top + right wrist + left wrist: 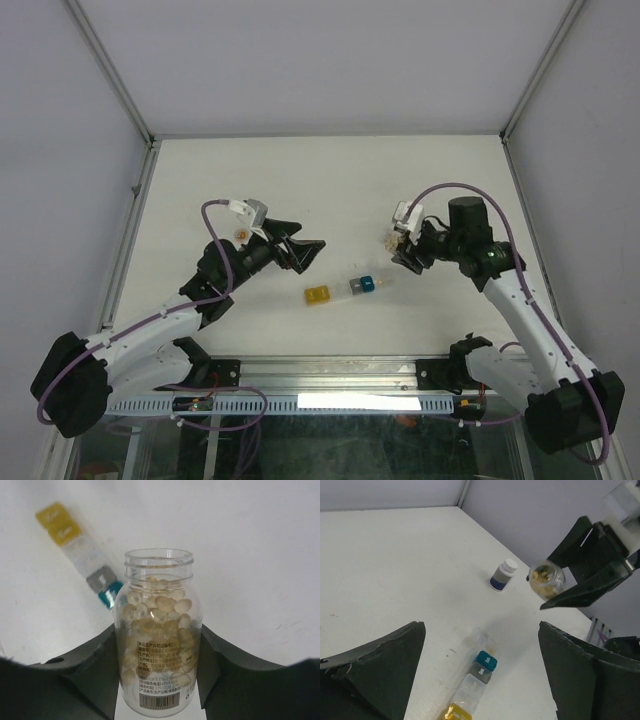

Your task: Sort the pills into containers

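Looking down from overhead, I found the short strip of small square translucent plastic containers (348, 289) lying on the white worktop (330, 180), nearest the arm bases and between the two arms. Its yellow compartment (318, 296) was at the left end and its blue compartment (366, 284) towards the right. Just beyond the strip, the left gripper (305, 250) hung with its fingers (380, 665) spread wide and nothing between them. The right gripper (402, 247) had its fingers (85, 670) clamped on a round clear uncapped vial (157, 645), raised off the worktop, with the pale tan pills (159, 612) heaped inside it. Farther off, a small dark bottle with a white cap (503, 575) stood upright. I could not tell whether any compartment held a pill.
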Robot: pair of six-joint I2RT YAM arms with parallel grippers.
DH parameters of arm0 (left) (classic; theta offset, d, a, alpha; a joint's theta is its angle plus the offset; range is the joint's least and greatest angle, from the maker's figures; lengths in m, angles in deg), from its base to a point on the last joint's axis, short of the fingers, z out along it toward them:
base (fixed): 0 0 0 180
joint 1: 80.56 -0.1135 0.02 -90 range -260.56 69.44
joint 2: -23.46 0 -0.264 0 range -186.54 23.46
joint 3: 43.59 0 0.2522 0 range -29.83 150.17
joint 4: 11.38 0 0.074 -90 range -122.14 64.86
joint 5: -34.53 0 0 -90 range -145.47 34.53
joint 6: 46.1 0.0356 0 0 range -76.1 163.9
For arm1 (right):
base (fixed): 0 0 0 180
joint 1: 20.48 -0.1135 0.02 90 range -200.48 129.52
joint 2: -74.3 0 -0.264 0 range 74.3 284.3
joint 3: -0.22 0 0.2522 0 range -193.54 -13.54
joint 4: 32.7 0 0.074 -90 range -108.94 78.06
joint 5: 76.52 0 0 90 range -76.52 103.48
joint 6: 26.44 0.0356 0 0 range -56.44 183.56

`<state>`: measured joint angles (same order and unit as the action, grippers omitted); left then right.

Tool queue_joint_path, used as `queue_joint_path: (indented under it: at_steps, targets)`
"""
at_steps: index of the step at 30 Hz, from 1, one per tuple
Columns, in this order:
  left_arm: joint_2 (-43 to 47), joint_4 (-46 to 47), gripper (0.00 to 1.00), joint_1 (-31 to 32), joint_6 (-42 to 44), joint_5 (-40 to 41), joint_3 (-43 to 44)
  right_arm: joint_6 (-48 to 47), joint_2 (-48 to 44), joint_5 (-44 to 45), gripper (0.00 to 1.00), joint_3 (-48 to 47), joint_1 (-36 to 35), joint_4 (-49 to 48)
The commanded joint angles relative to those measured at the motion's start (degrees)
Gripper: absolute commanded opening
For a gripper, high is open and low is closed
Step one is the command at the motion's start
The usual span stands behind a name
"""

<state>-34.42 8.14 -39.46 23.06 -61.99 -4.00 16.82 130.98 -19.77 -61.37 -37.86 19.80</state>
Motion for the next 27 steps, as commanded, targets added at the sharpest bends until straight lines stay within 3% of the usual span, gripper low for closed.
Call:
queue_joint_path:
  at_steps: [1,6,11,16,21,27]
  targets:
    - [7.1,-7.9,0.99,-1.1,-8.3,3.8,-0.9,23.2,-6.7,-7.5,0.00,0.4,2.2,-25.4]
    - [11.1,-22.4,0.99,-1.8,-8.1,13.4,3.5,48.2,-6.0,-20.3,0.00,2.2,2.8,-54.1]
    - [7.3,-35.3,0.95,-4.9,-7.2,16.7,9.1,54.1,-7.9,-27.5,0.00,7.8,4.6,-63.9]
    - [0.7,-47.4,0.84,-8.7,-5.7,19.5,15.5,50.1,-11.6,-37.6,0.00,12.0,4.5,-65.0]
    - [-2.5,-48.8,0.84,-11.3,-5.0,19.9,16.7,36.9,-10.8,-38.2,0.00,9.7,3.9,-50.3]
    - [-8.6,-49.6,0.84,-15.5,-2.9,18.4,18.7,34.8,-9.2,-38.4,0.00,9.6,3.2,-47.7]
